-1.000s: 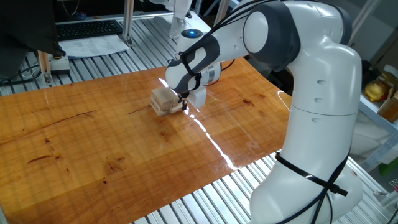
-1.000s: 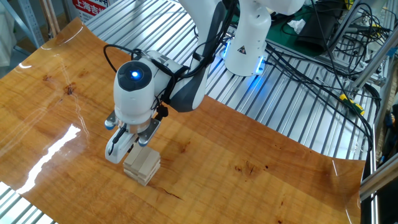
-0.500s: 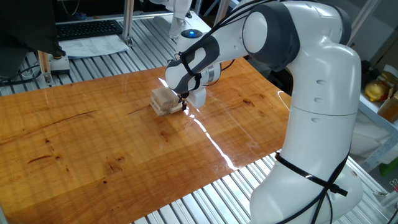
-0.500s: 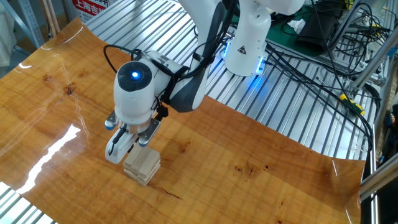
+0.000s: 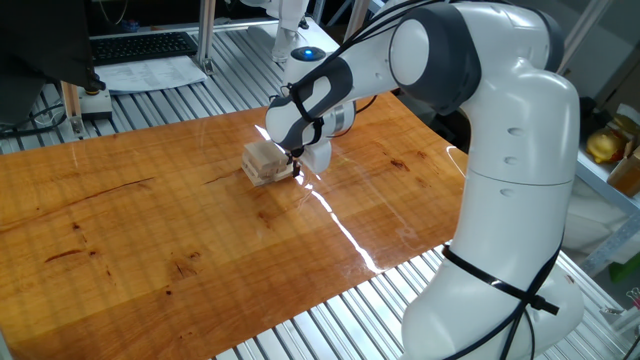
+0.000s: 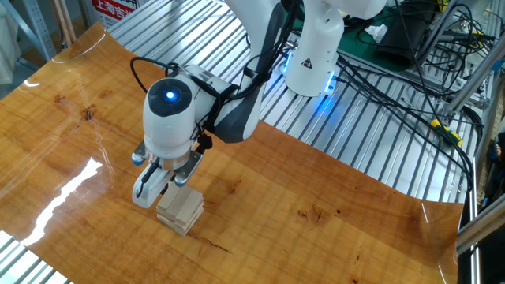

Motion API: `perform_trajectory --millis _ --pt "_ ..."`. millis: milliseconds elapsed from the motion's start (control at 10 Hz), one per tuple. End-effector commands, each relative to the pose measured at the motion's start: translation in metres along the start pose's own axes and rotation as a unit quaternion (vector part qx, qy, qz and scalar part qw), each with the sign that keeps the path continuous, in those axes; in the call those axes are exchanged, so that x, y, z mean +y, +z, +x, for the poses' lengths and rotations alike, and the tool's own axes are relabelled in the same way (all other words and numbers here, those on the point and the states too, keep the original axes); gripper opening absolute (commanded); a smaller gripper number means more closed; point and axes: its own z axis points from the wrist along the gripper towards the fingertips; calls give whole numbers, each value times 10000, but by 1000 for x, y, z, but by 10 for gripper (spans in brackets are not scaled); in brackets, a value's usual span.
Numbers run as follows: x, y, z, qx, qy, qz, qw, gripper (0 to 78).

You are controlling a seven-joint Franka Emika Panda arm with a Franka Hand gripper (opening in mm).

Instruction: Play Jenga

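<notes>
The Jenga stack (image 5: pixel 267 162) is a small low pile of pale wooden blocks in crossed layers on the wooden table (image 5: pixel 150 230). In the other fixed view the Jenga stack (image 6: pixel 180 210) sits just in front of the gripper. My gripper (image 6: pixel 164 184) is low at the stack's far side, its dark fingers (image 6: pixel 145 189) closed on the end of a lower block. In the one fixed view my gripper (image 5: pixel 296 163) touches the stack's right side. I see a block jutting from the stack held between the fingers.
The robot's white base (image 5: pixel 500 250) stands at the table's right edge. Ribbed metal decking (image 6: pixel 355 150) surrounds the table. Cables (image 6: pixel 410 87) run beside the base, and a keyboard with papers (image 5: pixel 140 50) lies beyond the far edge.
The gripper has shifted very slightly sideways at the stack. The stack has not visibly moved.
</notes>
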Motion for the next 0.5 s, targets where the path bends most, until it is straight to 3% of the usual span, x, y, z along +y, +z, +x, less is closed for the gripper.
perform_trajectory --millis 100,500 --pt "3 0 -5 25 -12 -8 10000 11" --pt "3 -3 -15 88 -46 -13 9999 11"
